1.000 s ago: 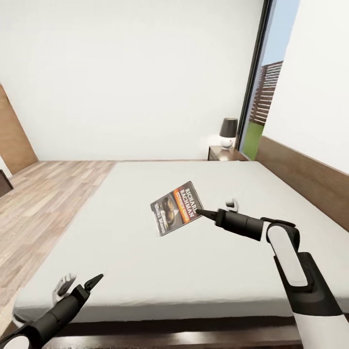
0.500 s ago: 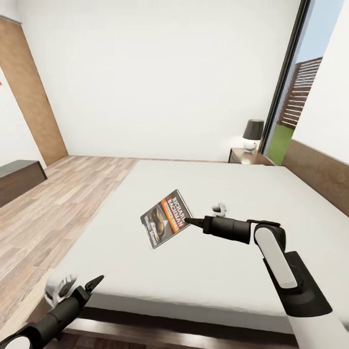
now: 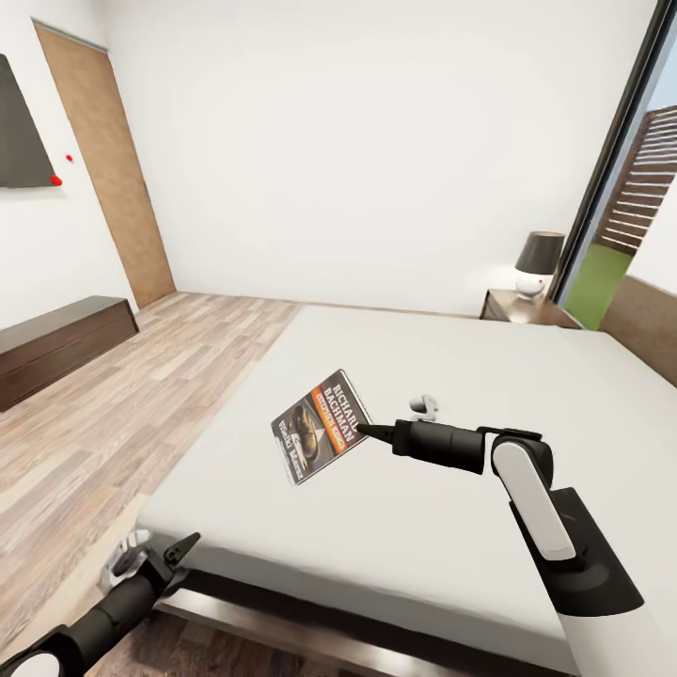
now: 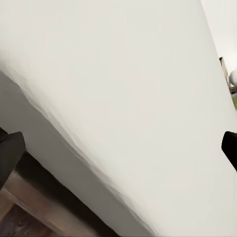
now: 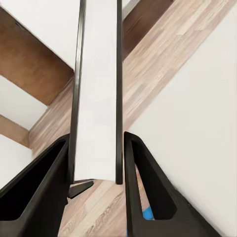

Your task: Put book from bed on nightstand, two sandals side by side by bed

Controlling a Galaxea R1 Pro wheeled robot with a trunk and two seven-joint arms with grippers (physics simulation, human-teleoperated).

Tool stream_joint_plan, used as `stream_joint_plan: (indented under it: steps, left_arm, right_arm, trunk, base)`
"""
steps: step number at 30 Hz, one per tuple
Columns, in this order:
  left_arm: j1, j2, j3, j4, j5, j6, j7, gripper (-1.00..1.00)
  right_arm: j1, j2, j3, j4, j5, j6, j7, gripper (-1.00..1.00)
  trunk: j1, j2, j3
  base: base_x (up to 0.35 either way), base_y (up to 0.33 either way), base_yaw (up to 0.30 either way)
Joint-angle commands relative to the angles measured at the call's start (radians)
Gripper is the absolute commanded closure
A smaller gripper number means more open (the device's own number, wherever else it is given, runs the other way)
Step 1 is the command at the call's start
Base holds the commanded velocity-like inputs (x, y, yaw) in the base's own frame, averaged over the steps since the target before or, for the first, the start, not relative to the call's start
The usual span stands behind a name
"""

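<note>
The book (image 3: 320,428), a dark paperback with an orange-tan picture, hangs tilted above the bed (image 3: 470,367) near its middle. My right gripper (image 3: 362,431) is shut on the book's right edge. In the right wrist view the book's pale page edge (image 5: 96,98) stands clamped between the two black fingers (image 5: 148,192). My left gripper (image 3: 155,557) stands open and empty low at the bed's near left corner, facing the mattress side (image 4: 123,74). A nightstand (image 3: 527,308) stands beyond the bed's far right corner. A small bright blue sliver (image 5: 146,214) lies on the floor; I cannot tell whether it is a sandal.
A table lamp (image 3: 538,263) with a dark shade stands on the nightstand. A long low dark bench (image 3: 56,343) runs along the left wall, with a wooden door (image 3: 103,160) beyond it. Wood-plank floor (image 3: 160,376) lies open left of the bed. The window (image 3: 625,216) is at far right.
The head view has swung left, bringing the bench, door and more floor into sight. The right gripper still holds the book lifted over the bed. The left gripper keeps its pose.
</note>
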Motion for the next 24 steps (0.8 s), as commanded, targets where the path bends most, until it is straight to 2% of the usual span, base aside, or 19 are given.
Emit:
stream_joint_plan:
  steps: [1, 3, 9, 24]
  left_arm:
    - [0.0, 0.0, 0.001, 0.0, 0.0, 0.004, -0.003, -1.0]
    - [0.0, 0.0, -0.017, 0.01, -0.001, -0.001, -0.002, -1.0]
    - [0.0, 0.002, -0.036, 0.025, -0.001, -0.022, -0.002, -1.0]
    - [-0.002, 0.001, -0.042, 0.05, -0.001, -0.031, -0.002, -1.0]
  right_arm:
    - [-0.001, 0.0, 0.0, 0.0, 0.002, 0.002, 0.01, 1.0]
    - [-0.001, -0.001, -0.002, 0.001, 0.002, 0.002, 0.01, 1.0]
    - [-0.001, 0.0, 0.0, 0.001, 0.002, 0.002, 0.01, 1.0]
    - [-0.001, 0.0, 0.0, 0.0, 0.002, 0.002, 0.01, 1.0]
  trunk:
    - [0.0, 0.0, -0.002]
    - [0.0, 0.0, -0.003]
    - [0.0, 0.0, -0.009]
    - [0.0, 0.0, -0.019]
  base:
    - [0.0, 0.0, 0.239]
    - [0.0, 0.0, 0.238]
    - [0.0, 0.0, 0.238]
    - [0.0, 0.0, 0.251]
